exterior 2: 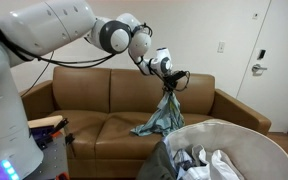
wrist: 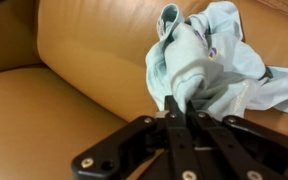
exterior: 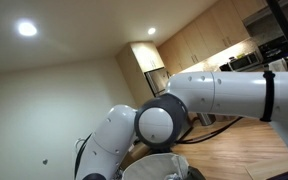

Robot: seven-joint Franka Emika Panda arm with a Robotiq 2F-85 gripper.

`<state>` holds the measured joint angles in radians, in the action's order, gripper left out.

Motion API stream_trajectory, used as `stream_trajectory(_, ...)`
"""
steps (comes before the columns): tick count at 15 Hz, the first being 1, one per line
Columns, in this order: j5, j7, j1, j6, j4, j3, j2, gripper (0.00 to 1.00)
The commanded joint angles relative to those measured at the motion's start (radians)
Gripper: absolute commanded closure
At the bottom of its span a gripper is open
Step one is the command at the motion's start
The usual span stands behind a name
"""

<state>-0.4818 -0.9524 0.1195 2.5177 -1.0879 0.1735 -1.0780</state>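
The jaws are pressed shut on a bunched fold of a pale grey-green cloth [wrist: 199,60]. In the wrist view the fingers meet with only fabric between them, and the rest of the garment billows out toward one o'clock. Because the grip takes just one gathered edge, the cloth [exterior 2: 162,115] hangs by its own weight at six o'clock beneath the jaws, narrow at the top and fanning wider lower down. Its lowest corner reaches toward the seat cushion, though it is unclear whether it touches. Behind and below it is a brown leather sofa [exterior 2: 104,100], whose backrest and seat fill the wrist view [wrist: 74,60]. The white arm [exterior 2: 54,30] comes in from ten o'clock and bends down at the wrist, so the jaws point downward over the seat. At about five o'clock from the cloth, nearer the camera, a pale round laundry basket [exterior 2: 234,128] stands open at the top, with light and dark clothes [exterior 2: 209,165] heaped inside. In an exterior view the arm [exterior: 224,95] crosses in front of wooden kitchen cabinets [exterior: 199,45].
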Motion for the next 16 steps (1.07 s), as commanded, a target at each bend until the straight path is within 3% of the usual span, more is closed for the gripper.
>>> stream_trajectory(1, 0.044, -0.018, 0.024, 0.006, -0.008, -0.036, 0.006, 0.92)
stream_trajectory(4, 0.061, 0.005, 0.036, -0.07, 0.027, -0.069, 0.03, 0.92)
stream_trajectory(10, 0.094, 0.025, 0.059, -0.269, 0.111, -0.116, 0.199, 0.93)
stream_trajectory(11, 0.055, 0.047, 0.057, -0.265, 0.101, -0.117, 0.24, 0.93)
stream_trajectory(12, 0.078, 0.011, 0.042, -0.232, 0.131, -0.096, 0.164, 0.93)
stream_trajectory(16, 0.076, 0.017, 0.051, -0.264, 0.127, -0.108, 0.231, 0.93)
